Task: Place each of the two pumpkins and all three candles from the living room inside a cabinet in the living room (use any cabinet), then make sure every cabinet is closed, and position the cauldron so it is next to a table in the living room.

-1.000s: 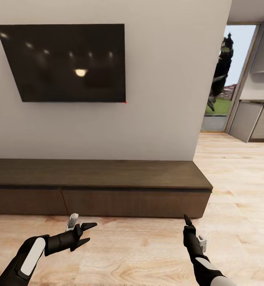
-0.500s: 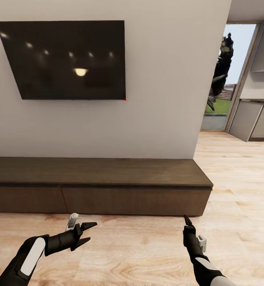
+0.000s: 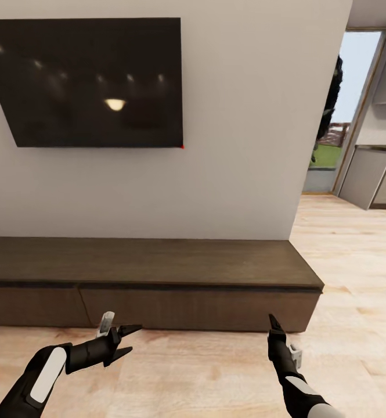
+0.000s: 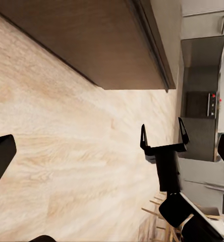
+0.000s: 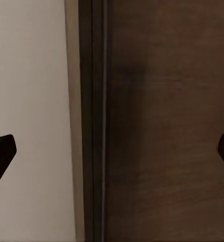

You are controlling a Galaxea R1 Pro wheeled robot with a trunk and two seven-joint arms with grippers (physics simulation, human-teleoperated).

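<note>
The long low dark-brown cabinet (image 3: 158, 261) stands against the wall ahead, both drawer fronts (image 3: 198, 307) shut and its top bare. My left gripper (image 3: 132, 338) hovers open over the floor just before it, holding nothing. My right gripper (image 3: 272, 322) points at the cabinet's right part; the left wrist view shows that right gripper (image 4: 162, 132) open and empty. In the right wrist view the cabinet front (image 5: 167, 126) is close, with my fingertips (image 5: 1, 151) wide apart. The cabinet's underside edge (image 4: 92, 40) crosses the left wrist view. Pumpkins, candles, cauldron and table are out of view.
A large black TV (image 3: 88, 81) hangs on the white wall above the cabinet. At the right, a glass door (image 3: 338, 116) looks outdoors and grey kitchen cupboards (image 3: 378, 180) stand beyond. Light wood floor (image 3: 204, 371) stretches in front and to the right.
The whole picture has shifted, so the camera has moved: the cabinet's right end and the doorway sit further right, the TV further left. Both arms hold the same pose.
</note>
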